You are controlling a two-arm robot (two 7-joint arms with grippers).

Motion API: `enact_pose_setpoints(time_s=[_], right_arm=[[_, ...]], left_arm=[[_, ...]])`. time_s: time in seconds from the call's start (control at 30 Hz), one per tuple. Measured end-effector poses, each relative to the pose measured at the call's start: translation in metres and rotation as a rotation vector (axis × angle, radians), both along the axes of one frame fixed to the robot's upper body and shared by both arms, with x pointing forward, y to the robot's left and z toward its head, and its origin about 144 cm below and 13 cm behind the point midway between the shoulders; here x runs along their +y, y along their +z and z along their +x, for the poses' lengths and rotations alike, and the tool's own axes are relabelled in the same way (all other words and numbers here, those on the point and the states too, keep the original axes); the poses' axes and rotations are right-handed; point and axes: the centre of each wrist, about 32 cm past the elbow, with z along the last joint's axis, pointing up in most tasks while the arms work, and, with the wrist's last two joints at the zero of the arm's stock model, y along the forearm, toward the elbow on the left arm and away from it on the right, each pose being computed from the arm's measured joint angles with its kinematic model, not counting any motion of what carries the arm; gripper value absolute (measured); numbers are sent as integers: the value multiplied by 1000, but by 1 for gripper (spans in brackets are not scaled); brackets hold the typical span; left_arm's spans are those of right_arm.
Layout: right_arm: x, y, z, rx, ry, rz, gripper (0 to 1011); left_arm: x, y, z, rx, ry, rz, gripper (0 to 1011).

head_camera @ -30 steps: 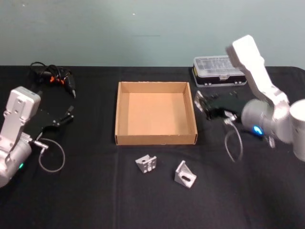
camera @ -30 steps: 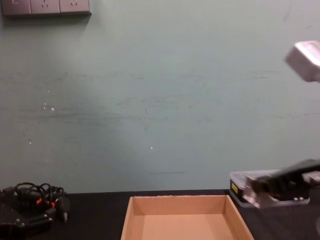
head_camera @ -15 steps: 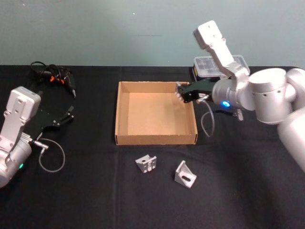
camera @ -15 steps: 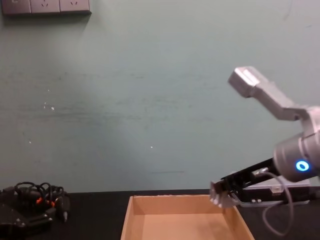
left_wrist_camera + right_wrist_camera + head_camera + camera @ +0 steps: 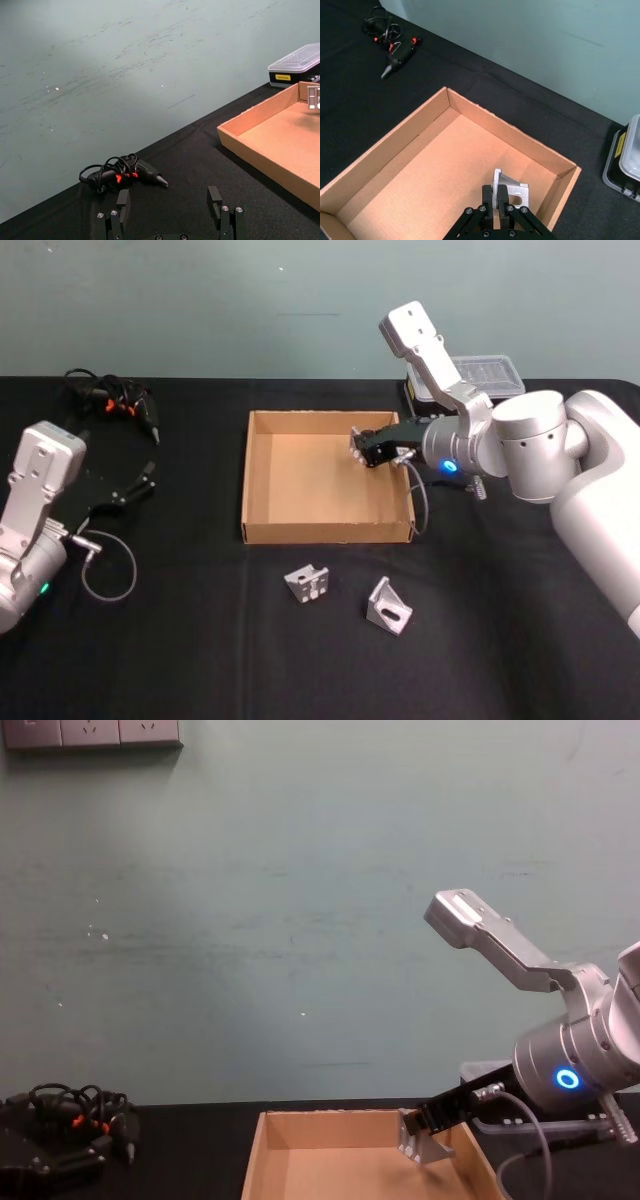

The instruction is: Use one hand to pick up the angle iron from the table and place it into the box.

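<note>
My right gripper (image 5: pixel 362 448) is shut on a silver angle iron (image 5: pixel 356 444) and holds it inside the right rear part of the tan box (image 5: pixel 328 532). The right wrist view looks down on the angle iron (image 5: pixel 511 192), pinched between the black fingers over the box floor near the corner of the box (image 5: pixel 395 145). From the chest view the angle iron (image 5: pixel 421 1141) hangs just below the box rim (image 5: pixel 350 1119). Two more angle irons (image 5: pixel 308 582) (image 5: pixel 388 606) lie on the black table (image 5: pixel 200 640) in front of the box. My left gripper (image 5: pixel 146 481) is parked far left, open.
A black case with a clear lid (image 5: pixel 480 380) stands behind the right arm. A black tool with a coiled cord and orange marks (image 5: pixel 112 403) lies at the back left. A loose cable loop (image 5: pixel 108 568) hangs by the left arm.
The right arm has swung left with the angle iron, from beside the box's right wall to its inside. The left arm has not moved.
</note>
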Motion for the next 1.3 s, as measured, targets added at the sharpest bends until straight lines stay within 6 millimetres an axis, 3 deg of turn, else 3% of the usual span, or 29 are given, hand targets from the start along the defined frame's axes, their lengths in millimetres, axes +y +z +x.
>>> enact_pose_setpoints(time_s=[0.43, 0.53, 1.3], right_arm=[[1, -1, 1, 6, 5, 0, 100], [1, -1, 1, 5, 4, 0, 226], [0, -1, 0, 4, 1, 1, 924]], left_arm=[[0, 0, 0, 0, 0, 0, 1011], [0, 0, 0, 0, 0, 0, 1011], [0, 0, 0, 0, 0, 0, 1011]])
